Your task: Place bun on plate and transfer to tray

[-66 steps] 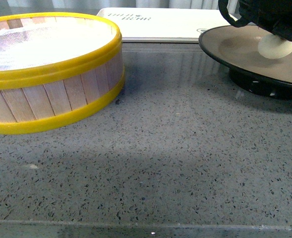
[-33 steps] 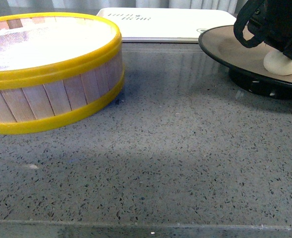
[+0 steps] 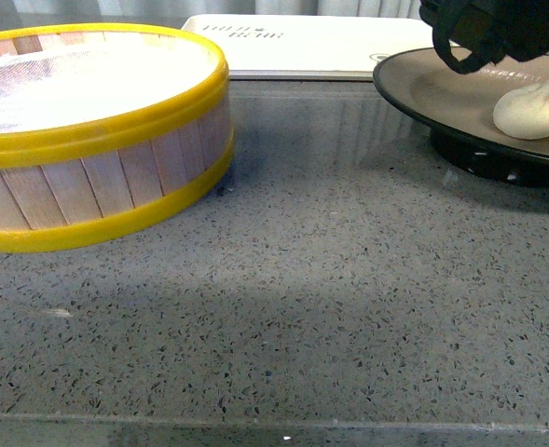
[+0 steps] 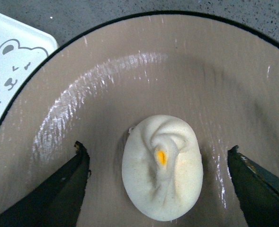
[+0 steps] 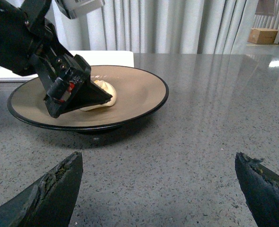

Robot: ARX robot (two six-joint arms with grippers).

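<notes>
The cream-white bun point(image 3: 535, 109) lies on the beige plate point(image 3: 423, 88) with the black rim, at the right of the front view. My left gripper point(image 4: 157, 149) hangs open just above it. Its dark fingers point(image 4: 66, 189) stand apart on either side of the bun point(image 4: 162, 172) and do not touch it. The white tray point(image 3: 321, 47) lies behind the plate, and its bear print point(image 4: 6, 75) shows past the plate's rim. My right gripper point(image 5: 157, 156) is open over bare counter in front of the plate point(image 5: 139, 90), with nothing between its fingers.
A wooden steamer basket point(image 3: 97, 130) with yellow rims stands at the left on the grey speckled counter point(image 3: 349, 298). The left arm's black body point(image 3: 507, 23) fills the top right corner. Curtains point(image 5: 177, 23) hang behind the counter.
My left gripper has let go of the bun and lifted off it. The bun, held over the plate a second ago, now rests free on the plate.
</notes>
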